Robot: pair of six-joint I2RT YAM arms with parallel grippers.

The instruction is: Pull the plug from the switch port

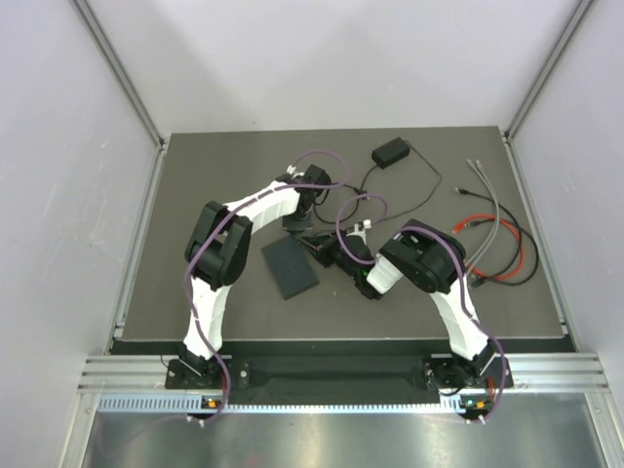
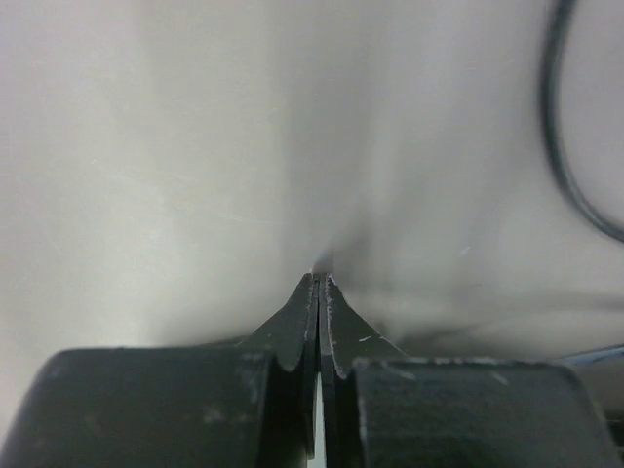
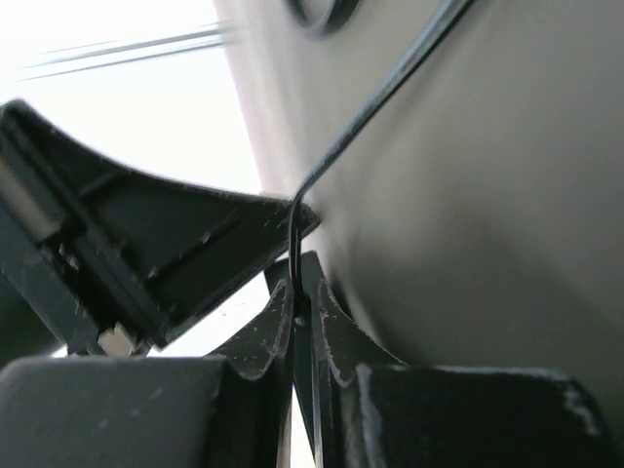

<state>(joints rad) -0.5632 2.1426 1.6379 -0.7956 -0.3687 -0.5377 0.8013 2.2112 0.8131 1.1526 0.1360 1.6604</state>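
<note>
Pinching right tool [image 3: 304, 292]: we see its fingers clamped on a thin black cord [image 3: 390, 90], low in the centre of the right wrist view.
Left tool [image 2: 319, 285]: we find its fingers pressed flat against each other, above the worktop [image 2: 195, 146].
Switch [image 1: 290, 266]: lying flat on the worktop, just left of centre in the top view, near both tools.
Power brick [image 1: 390, 153]: upper centre of the top view, well apart from the switch.

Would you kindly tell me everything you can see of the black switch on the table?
The switch is a flat, matte-black rectangular box with a plain top, lying flat near the middle of the dark table, turned askew to its edges. Its sockets cannot be made out from above. The left gripper, shut, and the right gripper, shut on a thin cord, sit by its far end; contact is unclear.
</note>
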